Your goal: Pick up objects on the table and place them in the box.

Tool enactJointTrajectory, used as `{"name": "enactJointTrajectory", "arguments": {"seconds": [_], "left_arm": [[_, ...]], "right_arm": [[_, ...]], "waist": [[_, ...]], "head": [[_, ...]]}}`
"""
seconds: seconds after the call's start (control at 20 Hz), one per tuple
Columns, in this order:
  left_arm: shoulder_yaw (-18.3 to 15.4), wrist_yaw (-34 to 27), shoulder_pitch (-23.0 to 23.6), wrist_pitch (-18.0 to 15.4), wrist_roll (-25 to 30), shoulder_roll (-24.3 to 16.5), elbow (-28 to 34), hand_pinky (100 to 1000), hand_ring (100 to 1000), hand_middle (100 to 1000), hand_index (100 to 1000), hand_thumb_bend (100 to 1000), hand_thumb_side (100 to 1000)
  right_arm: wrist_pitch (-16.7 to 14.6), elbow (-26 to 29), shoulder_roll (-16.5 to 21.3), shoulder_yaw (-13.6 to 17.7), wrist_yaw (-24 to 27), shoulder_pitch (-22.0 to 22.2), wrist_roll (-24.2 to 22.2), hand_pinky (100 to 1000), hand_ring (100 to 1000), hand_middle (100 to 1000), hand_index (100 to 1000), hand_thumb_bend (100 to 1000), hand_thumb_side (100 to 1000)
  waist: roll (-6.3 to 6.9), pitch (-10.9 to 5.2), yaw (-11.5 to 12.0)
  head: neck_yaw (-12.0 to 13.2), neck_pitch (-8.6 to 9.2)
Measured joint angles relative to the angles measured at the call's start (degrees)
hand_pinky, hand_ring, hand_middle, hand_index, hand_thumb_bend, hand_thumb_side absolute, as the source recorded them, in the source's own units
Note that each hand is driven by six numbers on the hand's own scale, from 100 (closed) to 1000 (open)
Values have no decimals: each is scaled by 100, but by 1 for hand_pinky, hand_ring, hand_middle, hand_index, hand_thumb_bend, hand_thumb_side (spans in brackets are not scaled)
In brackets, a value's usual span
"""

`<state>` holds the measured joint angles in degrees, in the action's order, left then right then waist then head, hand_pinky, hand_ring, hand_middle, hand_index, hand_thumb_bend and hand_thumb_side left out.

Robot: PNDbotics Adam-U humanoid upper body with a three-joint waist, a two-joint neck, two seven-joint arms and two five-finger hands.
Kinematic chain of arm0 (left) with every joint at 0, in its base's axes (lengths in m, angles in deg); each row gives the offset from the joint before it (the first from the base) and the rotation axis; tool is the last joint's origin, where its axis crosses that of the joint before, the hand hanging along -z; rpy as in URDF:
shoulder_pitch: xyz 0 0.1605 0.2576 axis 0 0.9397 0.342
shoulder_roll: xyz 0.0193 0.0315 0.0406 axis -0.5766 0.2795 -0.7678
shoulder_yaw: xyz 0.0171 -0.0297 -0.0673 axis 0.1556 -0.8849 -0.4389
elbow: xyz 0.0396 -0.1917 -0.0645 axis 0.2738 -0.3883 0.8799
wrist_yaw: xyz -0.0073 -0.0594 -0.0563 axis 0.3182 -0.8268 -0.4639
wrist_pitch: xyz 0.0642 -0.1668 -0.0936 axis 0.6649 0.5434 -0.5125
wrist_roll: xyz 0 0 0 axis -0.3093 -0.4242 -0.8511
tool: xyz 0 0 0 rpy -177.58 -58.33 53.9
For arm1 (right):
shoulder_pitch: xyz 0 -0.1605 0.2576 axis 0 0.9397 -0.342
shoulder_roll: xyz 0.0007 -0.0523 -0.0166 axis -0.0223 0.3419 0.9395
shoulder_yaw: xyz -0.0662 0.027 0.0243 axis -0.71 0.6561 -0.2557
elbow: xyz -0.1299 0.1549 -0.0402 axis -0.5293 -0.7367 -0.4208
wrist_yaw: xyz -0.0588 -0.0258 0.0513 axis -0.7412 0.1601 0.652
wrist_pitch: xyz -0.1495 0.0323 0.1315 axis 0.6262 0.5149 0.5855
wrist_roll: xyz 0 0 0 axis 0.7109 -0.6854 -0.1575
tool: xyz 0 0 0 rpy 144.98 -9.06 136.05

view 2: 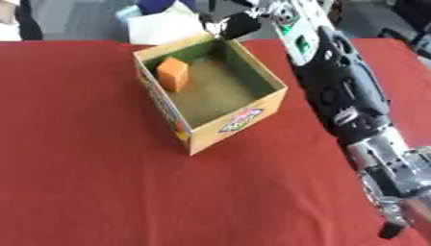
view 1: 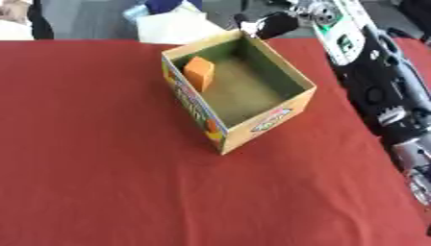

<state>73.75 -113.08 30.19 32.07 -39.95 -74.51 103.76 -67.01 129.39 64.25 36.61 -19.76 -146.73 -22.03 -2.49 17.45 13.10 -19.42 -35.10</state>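
Observation:
An open cardboard box with yellow printed sides stands on the red table, turned at an angle. Inside it, an orange block leans against the left wall; the rest of the box floor is bare. My right arm runs from the lower right up along the box's right side. Its dark hand hovers just beyond the box's far corner, blurred. My left hand does not show in either view.
Past the table's far edge sit a white bag-like thing and something blue. A person's sleeve shows at the top left corner. The red cloth stretches left of the box and in front of it.

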Motion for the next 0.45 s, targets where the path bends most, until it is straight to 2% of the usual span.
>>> {"name": "enactJointTrajectory", "arguments": {"seconds": [0.2, 0.45], "left_arm": [[-4, -10, 57, -11, -23, 0, 0, 625, 940, 1000, 824, 100, 655], [-25, -13, 107, -38, -50, -1, 0, 626, 940, 1000, 824, 100, 654]], "right_arm": [[118, 503, 273, 72, 336, 296, 180, 751, 858, 556, 818, 100, 392], [89, 1168, 754, 150, 751, 845, 537, 739, 848, 543, 806, 100, 342]], "waist": [[19, -58, -69], [64, -118, -173]], "head": [[94, -25], [232, -102]]}}
